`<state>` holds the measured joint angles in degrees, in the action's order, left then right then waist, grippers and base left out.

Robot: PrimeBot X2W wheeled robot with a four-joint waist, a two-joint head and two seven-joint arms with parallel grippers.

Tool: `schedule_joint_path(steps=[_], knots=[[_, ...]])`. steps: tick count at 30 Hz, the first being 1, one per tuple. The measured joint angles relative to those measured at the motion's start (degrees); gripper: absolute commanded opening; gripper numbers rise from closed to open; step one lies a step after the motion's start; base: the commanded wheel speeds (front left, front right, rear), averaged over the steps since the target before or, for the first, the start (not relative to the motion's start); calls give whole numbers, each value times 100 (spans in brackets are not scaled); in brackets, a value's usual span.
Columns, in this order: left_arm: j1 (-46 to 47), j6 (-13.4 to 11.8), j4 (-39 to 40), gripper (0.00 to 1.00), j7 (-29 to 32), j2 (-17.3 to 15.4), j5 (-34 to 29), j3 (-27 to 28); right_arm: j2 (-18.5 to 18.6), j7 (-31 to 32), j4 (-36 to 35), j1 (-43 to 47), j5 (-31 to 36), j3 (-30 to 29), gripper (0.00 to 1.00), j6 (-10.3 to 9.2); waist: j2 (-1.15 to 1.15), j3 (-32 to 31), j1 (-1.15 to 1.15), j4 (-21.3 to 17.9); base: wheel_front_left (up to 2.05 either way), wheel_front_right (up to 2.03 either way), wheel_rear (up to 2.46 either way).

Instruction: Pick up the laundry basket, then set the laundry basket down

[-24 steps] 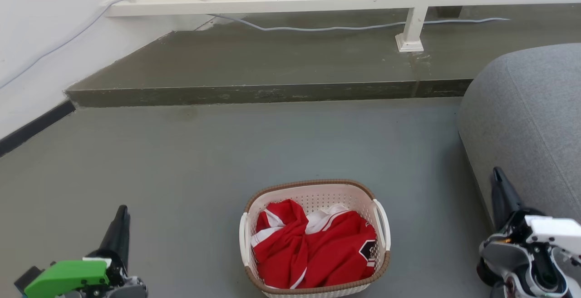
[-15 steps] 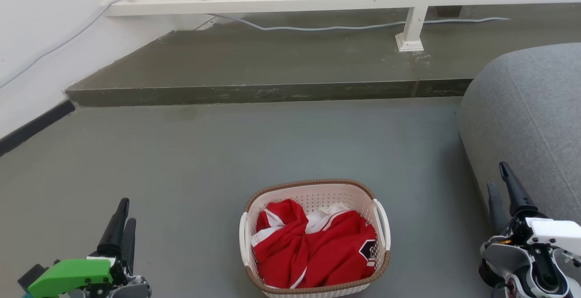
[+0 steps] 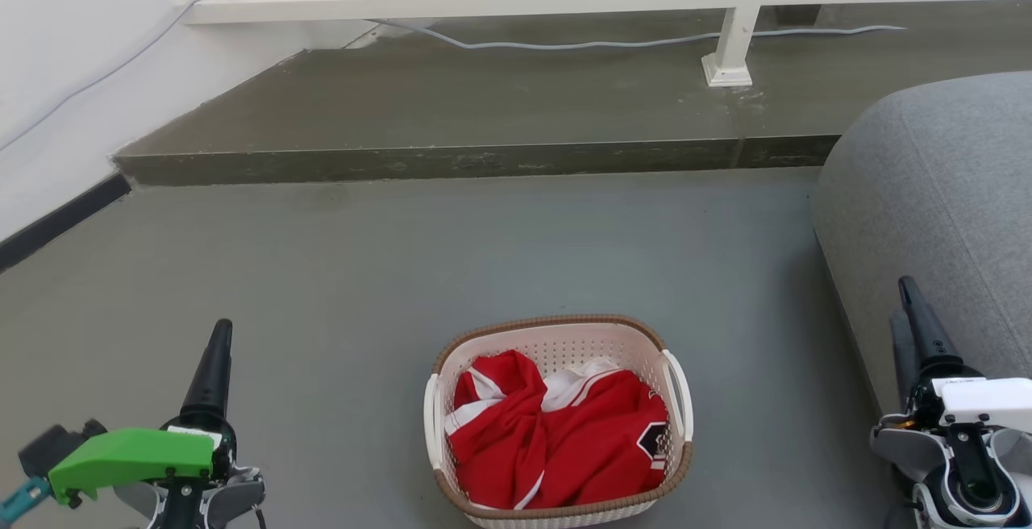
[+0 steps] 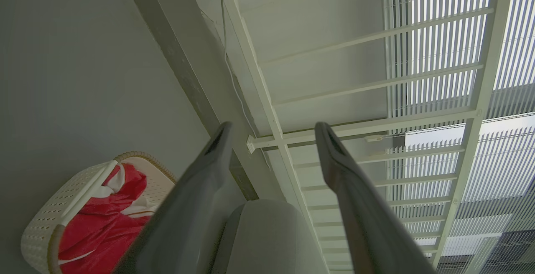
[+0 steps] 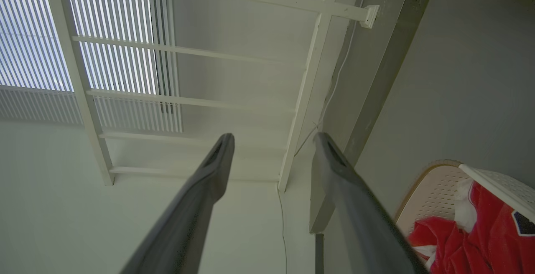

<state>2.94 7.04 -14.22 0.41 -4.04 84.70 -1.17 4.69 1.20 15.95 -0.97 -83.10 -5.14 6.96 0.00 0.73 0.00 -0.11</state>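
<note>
There is one small, rounded, cream-white perforated plastic laundry basket [image 3: 564, 347] with a brown woven-look rim band, and it carries two white side handles [image 3: 680, 404]. It holds one heap of red-and-white cloth [image 3: 564, 448]; whether that is one garment or several cannot be told. There is one grey upholstered seat [image 3: 943, 190], one raised concrete step [image 3: 484, 110], one white railing [image 3: 484, 3] and one pale cable [image 3: 564, 47]. There are two grippers, the left gripper [image 3: 220, 329] and the right gripper [image 3: 901, 299], each with two long dark fingers [image 4: 196, 190].

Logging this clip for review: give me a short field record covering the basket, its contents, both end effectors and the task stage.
basket: laundry basket upright on the floor
contents: red garment with white trim
left end effector: open, apart from the basket
right end effector: open, apart from the basket, next to grey upholstered seat
task stage: basket not yet grasped
</note>
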Motion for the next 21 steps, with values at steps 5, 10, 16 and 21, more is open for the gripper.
schedule_joint_path(steps=[5, 10, 16, 21], knots=[[40, -1, 8, 100, -74, -93, -541, -107, 149, -102, -74, -12, 512, 67, 100, -11, 0, 34, 0, -9, 0, 0, 0], [104, -73, 54, 100, -164, -215, -1200, -263, 286, -201, -169, -39, 1102, 193, 100, -109, 0, 61, 0, -20, 0, 0, 0], [241, -236, 214, 100, -254, -241, -1862, -326, 393, -277, -311, -104, 1724, 326, 100, -205, 0, 82, 0, -28, 0, 0, 0], [297, -374, 350, 100, -346, -279, -2509, -522, 497, -391, -446, -130, 2354, 459, 100, -313, 0, 97, 0, -32, 0, 0, 0]])
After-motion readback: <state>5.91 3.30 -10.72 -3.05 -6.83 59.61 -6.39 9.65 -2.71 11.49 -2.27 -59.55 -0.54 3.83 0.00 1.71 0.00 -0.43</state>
